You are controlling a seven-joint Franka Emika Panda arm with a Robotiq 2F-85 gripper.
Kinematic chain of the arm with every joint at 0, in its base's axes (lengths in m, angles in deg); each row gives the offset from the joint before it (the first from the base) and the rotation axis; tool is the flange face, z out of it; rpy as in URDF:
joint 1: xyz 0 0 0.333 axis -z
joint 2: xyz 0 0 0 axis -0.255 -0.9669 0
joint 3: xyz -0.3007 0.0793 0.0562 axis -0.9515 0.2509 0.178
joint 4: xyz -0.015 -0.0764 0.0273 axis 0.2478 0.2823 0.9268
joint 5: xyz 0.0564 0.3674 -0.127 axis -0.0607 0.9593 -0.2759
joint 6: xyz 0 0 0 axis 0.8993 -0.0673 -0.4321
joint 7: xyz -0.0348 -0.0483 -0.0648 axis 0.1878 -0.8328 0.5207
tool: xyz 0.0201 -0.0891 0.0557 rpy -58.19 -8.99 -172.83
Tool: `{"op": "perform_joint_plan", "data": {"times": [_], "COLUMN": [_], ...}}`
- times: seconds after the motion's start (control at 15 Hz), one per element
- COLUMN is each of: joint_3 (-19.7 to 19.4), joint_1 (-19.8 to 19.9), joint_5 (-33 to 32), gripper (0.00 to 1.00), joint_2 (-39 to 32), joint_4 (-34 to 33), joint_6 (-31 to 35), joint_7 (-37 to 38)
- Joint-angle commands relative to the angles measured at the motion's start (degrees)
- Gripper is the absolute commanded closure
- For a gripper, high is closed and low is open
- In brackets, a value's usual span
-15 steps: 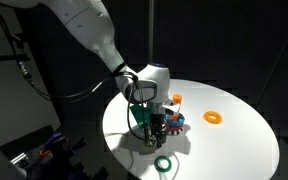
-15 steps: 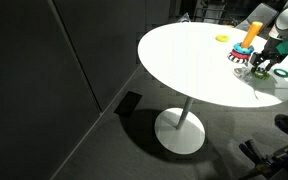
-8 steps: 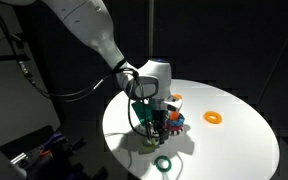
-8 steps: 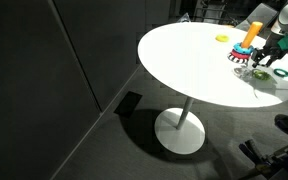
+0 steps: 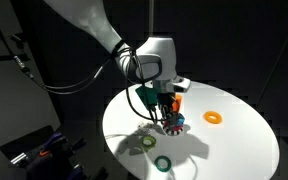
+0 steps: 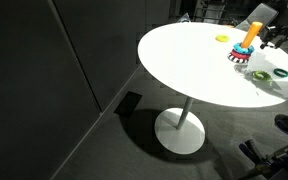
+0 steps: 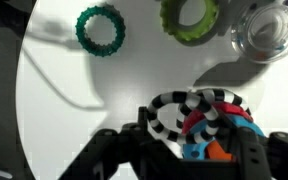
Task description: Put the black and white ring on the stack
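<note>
In the wrist view, a dark green toothed plastic ring (image 7: 101, 30) lies flat on the round white tabletop (image 7: 44, 130), well beyond the tool's fingertips and off to their left. A yellow-green toothed plastic ring (image 7: 191, 18) lies just right of it, straight ahead of the tool (image 7: 194, 135) and apart from it. The tool's two dark fingers (image 7: 119, 152) are partly closed, one on either side of the black and white ring (image 7: 196, 100). They grip this small, whitish toy ring with black stripes by its outer edge. The ring sits level between the jaws, directly over the stack (image 7: 209, 150), whose orange peg and blue and red toothed rings show through and below it. Whether the ring touches the peg cannot be told. A clear, round plastic piece (image 7: 274, 28) rests on the tabletop ahead of the tool to the right.

In an exterior view, the yellow-green ring (image 5: 147, 143) and the dark green ring (image 5: 163, 163) lie on the tabletop (image 5: 234, 140) to the left of the tool (image 5: 170, 112) and lower. The tool hangs above the stack (image 5: 175, 122). A flat orange ring (image 5: 213, 117) lies well apart to the tool's right. In an exterior view, the stack (image 6: 246, 47) stands near the far right edge of the tabletop (image 6: 184, 60), with the tool (image 6: 274, 35) just right of the peg.
</note>
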Motion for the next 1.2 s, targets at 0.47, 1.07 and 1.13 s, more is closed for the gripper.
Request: {"op": "perform_joint_plan", "data": {"times": [0.47,1.07,1.13], "joint_3": [-0.2,-0.2,-0.3], "joint_1": [-0.1,-1.6,-2.0], "joint_5": [-2.0,-5.6,-6.4], "gripper": [0.61,0.61,0.61], "joint_2": [10.7,9.9,9.6], "joint_4": [0.7,-2.4,-2.7], "joint_6": [-1.7,0.0,0.0], "joint_7": [2.6,11.9,13.2]}}
